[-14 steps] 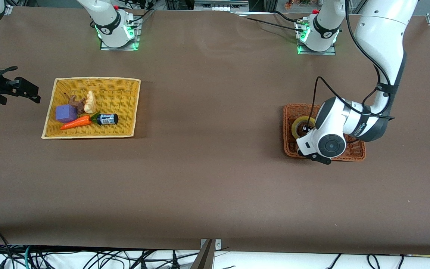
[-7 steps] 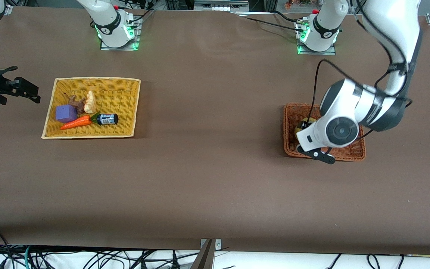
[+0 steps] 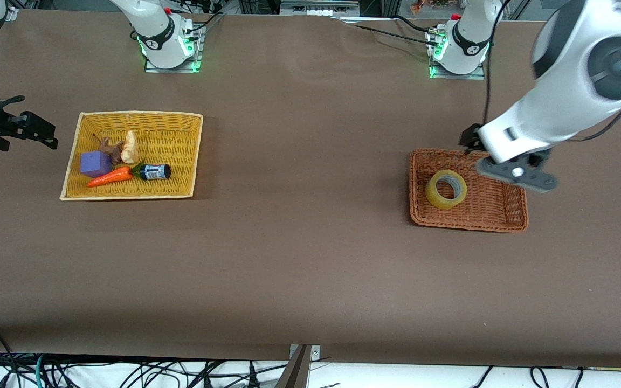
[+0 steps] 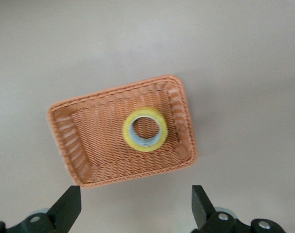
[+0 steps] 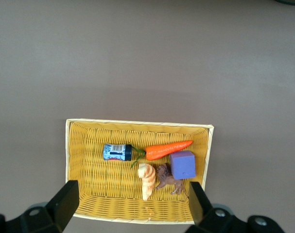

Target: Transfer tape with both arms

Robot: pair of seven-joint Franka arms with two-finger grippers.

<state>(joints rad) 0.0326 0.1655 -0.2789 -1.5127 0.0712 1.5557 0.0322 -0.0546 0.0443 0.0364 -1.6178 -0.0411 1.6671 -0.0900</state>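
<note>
No readable text, brand or number is found anywhere; a barcode-like striped label is seen on the small dark bottle point(image 5: 117, 152) in the yellow basket point(image 5: 89, 194), its characters too small to be made out

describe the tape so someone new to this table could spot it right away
Find the orange-brown wicker basket toward the left arm's end of the table. The tape lies flat in it: a yellowish ring with a pale grey core, the only thing in that basket.

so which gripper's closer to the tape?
Left. The left gripper, open, hangs above the orange basket holding the tape. The right gripper, open, is over the yellow basket.
</note>
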